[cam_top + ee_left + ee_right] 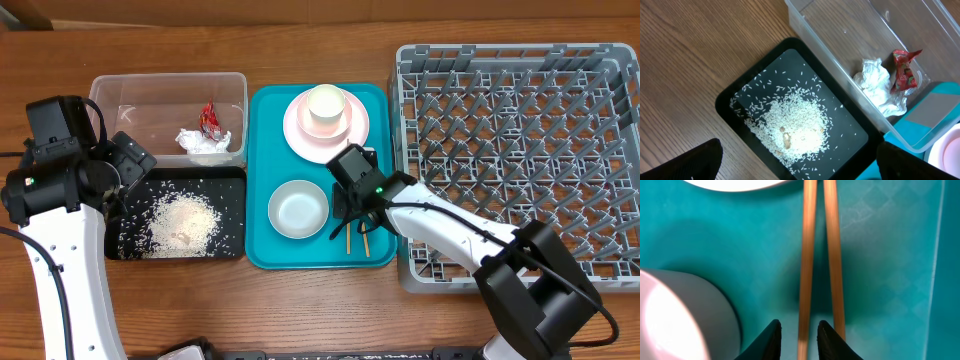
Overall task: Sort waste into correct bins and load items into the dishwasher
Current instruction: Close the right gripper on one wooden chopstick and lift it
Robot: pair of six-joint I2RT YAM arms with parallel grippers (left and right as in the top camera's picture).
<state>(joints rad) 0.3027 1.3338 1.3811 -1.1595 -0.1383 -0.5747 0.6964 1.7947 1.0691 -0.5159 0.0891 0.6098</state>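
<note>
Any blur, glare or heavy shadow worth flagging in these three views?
Overhead: sharp, evenly lit, only soft shadows on the teal tray. Left wrist: rice grains crisp, faint glints on the clear tub. Right wrist: close and soft, chopsticks blur toward the bottom, white dish at lower left blown out.

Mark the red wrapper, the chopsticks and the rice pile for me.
Red wrapper [903, 70], left wrist view, middle of its crumpled body.
Chopsticks [832, 255], right wrist view, mid-shaft of one stick.
Rice pile [795, 125], left wrist view, centre of the heap.
</note>
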